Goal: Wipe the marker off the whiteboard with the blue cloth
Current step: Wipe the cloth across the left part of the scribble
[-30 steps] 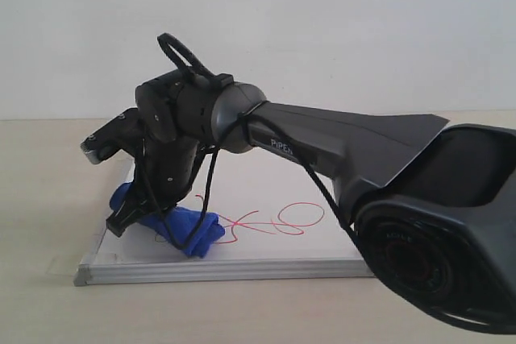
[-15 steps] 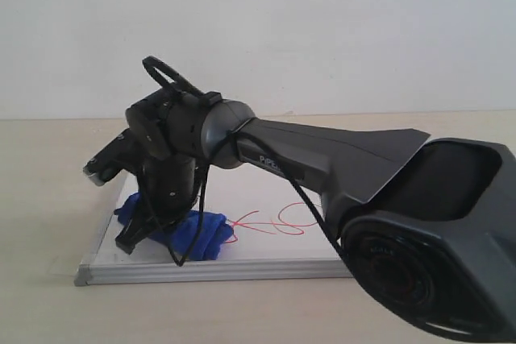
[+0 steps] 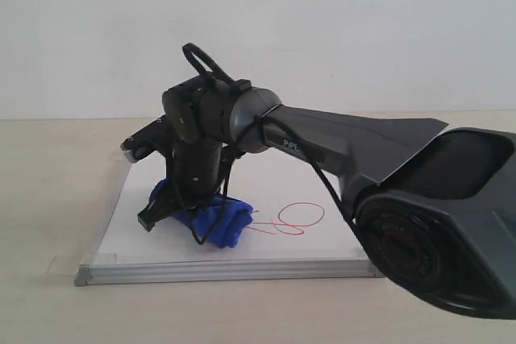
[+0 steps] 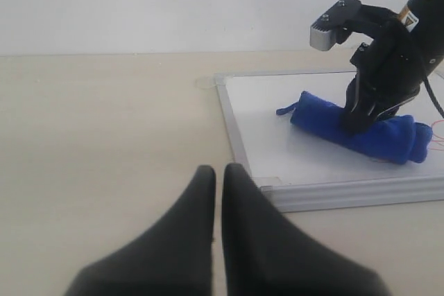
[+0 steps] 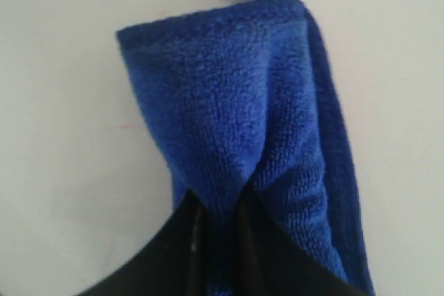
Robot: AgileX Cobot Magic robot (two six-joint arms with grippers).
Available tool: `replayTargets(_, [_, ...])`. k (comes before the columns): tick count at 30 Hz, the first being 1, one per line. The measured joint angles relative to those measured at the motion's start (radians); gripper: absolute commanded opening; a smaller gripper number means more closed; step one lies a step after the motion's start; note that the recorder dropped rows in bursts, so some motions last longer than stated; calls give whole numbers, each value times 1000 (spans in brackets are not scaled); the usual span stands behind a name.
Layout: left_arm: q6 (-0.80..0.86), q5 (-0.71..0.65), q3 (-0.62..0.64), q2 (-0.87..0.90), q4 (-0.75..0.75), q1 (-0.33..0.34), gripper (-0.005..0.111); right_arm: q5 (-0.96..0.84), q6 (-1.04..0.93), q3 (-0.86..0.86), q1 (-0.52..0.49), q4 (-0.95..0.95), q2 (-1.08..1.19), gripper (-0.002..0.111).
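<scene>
- Fingers [image 5: 166, 254] of the right gripper [image 5: 215, 202] pinch a fold of the blue cloth [image 5: 229, 102]; the left gripper [image 4: 218, 171] has its fingers nearly touching and grips nothing.
- The right arm stretches across with its wrist bent down, pressing the blue cloth onto the whiteboard [image 3: 145, 247] at the end of the marker [image 3: 288, 223].
- One blue cloth, one whiteboard, one marker scribble, two grippers.

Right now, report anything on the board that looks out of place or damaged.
Nothing stands out. The right claw pinches the cloth, which lies rolled on the board beside the red scribble not yet wiped. The left claw is shut, off the board.
</scene>
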State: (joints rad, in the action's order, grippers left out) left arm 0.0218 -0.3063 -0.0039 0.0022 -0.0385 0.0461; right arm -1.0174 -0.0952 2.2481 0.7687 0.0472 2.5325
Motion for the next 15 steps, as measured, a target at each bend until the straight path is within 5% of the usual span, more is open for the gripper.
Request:
replayTargets(9, [0,0,0,0,0,0,4,102,-191,0,112,-38,8,0])
replayTargets(15, [0,0,0,0,0,0,4,149,-105,-4,70,39,12,0])
